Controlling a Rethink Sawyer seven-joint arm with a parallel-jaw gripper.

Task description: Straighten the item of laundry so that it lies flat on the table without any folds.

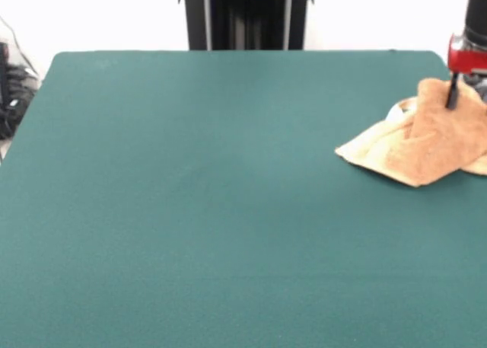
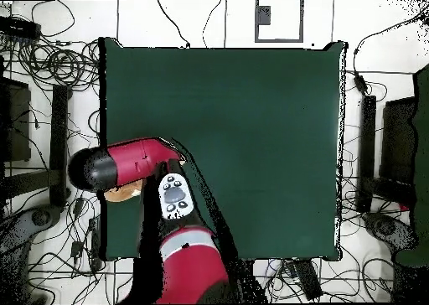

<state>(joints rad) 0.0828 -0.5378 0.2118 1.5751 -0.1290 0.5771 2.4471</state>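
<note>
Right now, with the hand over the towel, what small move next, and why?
Probably draw the hand toward the table's middle, moving it clear of the towel. The tan-orange terry towel lies folded over itself at the edge of the dark green felt table, with bare felt across the rest.

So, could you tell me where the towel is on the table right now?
In the front view the towel lies crumpled at the table's right edge, directly under the gripper; overhead, only a sliver shows beneath the arm at the left edge.

robot lab | green-felt table [image 2: 251, 134] | loose cables [image 2: 59, 63] on floor
</note>
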